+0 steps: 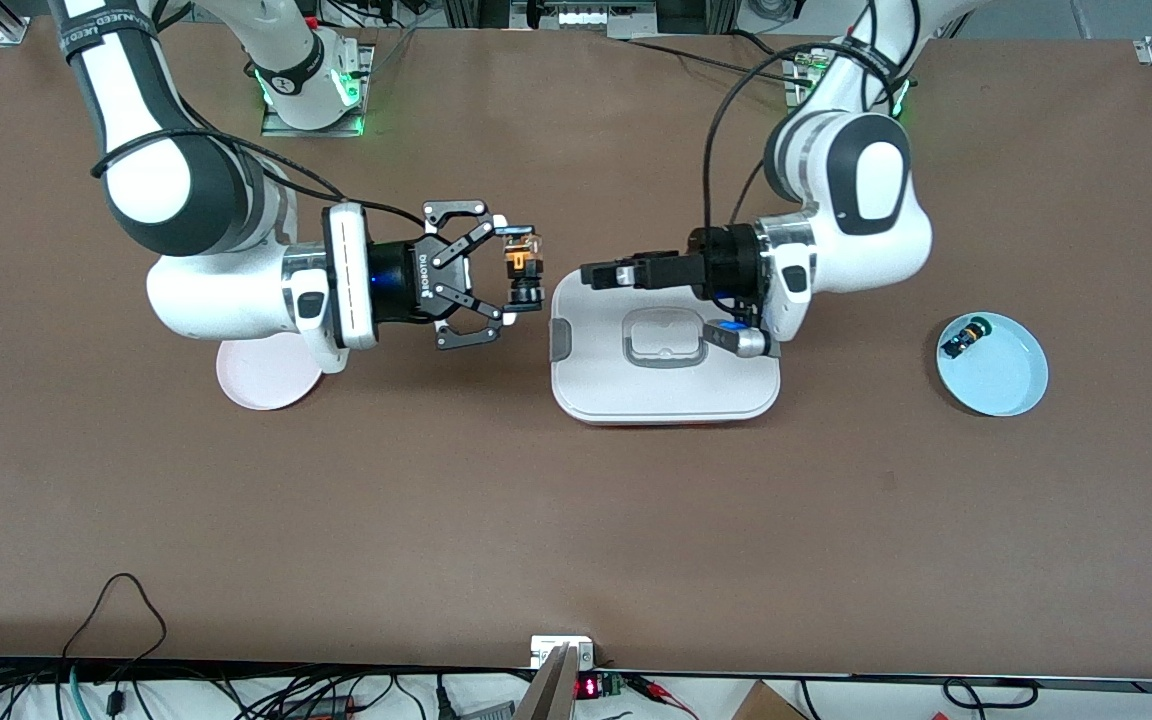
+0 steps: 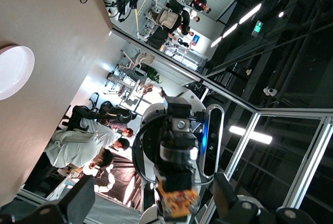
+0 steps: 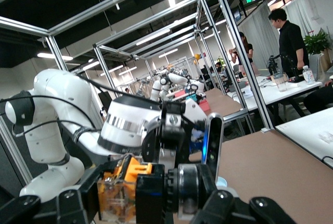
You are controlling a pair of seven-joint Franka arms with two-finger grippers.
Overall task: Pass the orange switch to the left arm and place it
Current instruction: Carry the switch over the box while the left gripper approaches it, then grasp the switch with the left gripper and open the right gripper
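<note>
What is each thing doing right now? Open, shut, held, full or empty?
Right gripper: fingers shut on the orange switch.
Orange switch: held in the air, beside the box.
Left gripper: fingers open, empty, over the box, facing the switch.
Box: lid on.
Pink plate: nothing seen on it, partly hidden.
Blue plate: holds a small blue-and-black part.

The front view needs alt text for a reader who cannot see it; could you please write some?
The right gripper, shut on the orange switch, faces the left gripper, whose fingers are open over the white box. A pink plate lies under the right arm, and a blue plate holds another small part.
</note>
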